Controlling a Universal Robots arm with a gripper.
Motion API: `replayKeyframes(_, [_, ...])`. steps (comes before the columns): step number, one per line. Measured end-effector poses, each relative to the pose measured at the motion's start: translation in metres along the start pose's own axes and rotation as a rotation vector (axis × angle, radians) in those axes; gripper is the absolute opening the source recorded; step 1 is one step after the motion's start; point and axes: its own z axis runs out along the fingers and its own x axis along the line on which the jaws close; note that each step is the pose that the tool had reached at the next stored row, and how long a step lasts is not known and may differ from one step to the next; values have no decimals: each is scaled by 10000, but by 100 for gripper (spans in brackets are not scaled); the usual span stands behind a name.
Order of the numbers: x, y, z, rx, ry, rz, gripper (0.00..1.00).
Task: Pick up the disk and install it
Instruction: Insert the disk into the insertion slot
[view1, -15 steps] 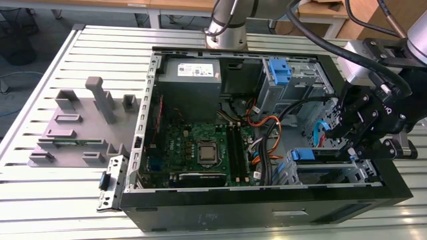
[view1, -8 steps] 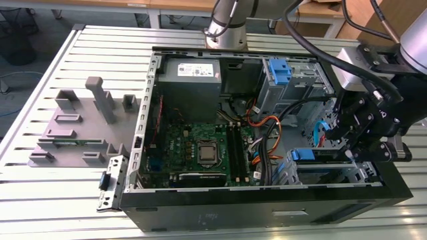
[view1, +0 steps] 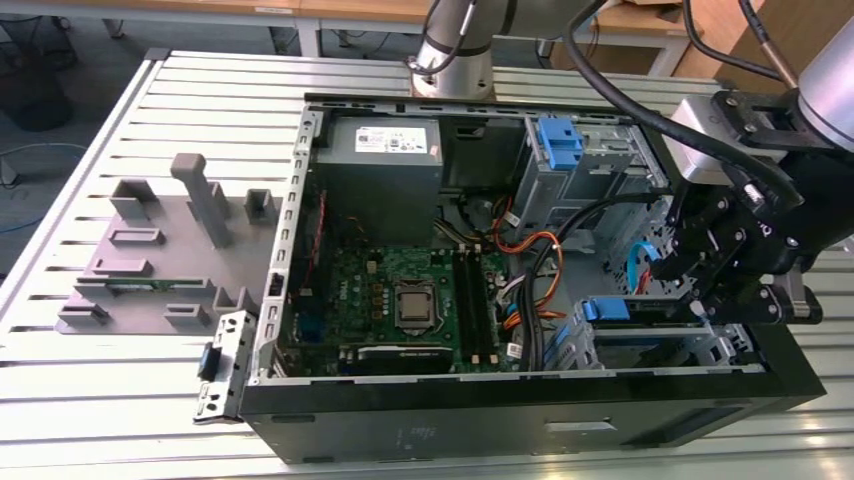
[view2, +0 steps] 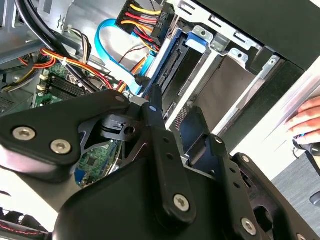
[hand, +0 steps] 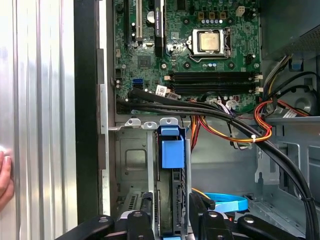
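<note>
While the black hand (hand: 172, 220) is open around the silver disk with its blue frame (hand: 172, 150), it stands in the metal bay (hand: 131, 165); it looks nearly installed.

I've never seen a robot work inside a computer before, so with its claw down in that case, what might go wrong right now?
Three things, I'd guess. The disk stands edge-on in a narrow metal bay; if tilted, it could jam. Thick black cables and orange wires run close by, so the gripper might snag them. A person's hand rests on the table beside the case, close to the arm.
</note>
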Motion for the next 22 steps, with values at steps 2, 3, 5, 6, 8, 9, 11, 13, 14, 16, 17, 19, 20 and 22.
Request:
replayKeyframes(2, [0, 0, -13, 0, -1, 0, 42])
replayKeyframes(3, [-1, 0, -25, 0, 0, 0, 42])
replayKeyframes(5, [-2, 1, -53, 0, 1, 0, 42])
replayKeyframes(6, [-2, 1, -67, 0, 2, 0, 42])
replayKeyframes(8, [-3, 2, -96, 0, 1, 0, 42])
replayKeyframes(9, [-3, 2, -106, 0, 0, 0, 42])
replayKeyframes(11, [-3, 2, -115, 0, -2, 0, 42])
replayKeyframes(13, [-8, 2, -116, 0, -2, 0, 42])
replayKeyframes(14, [-10, 2, -116, -1, -17, 0, 42])
replayKeyframes(16, [-23, 3, -114, -2, -42, -1, 42])
replayKeyframes(17, [-34, 3, -113, -2, -45, -1, 42])
replayKeyframes(19, [-52, 4, -113, -2, -46, -1, 42])
replayKeyframes(20, [-62, 5, -112, -2, -47, -1, 42])
replayKeyframes(22, [-85, 5, -112, -2, -47, -1, 42])
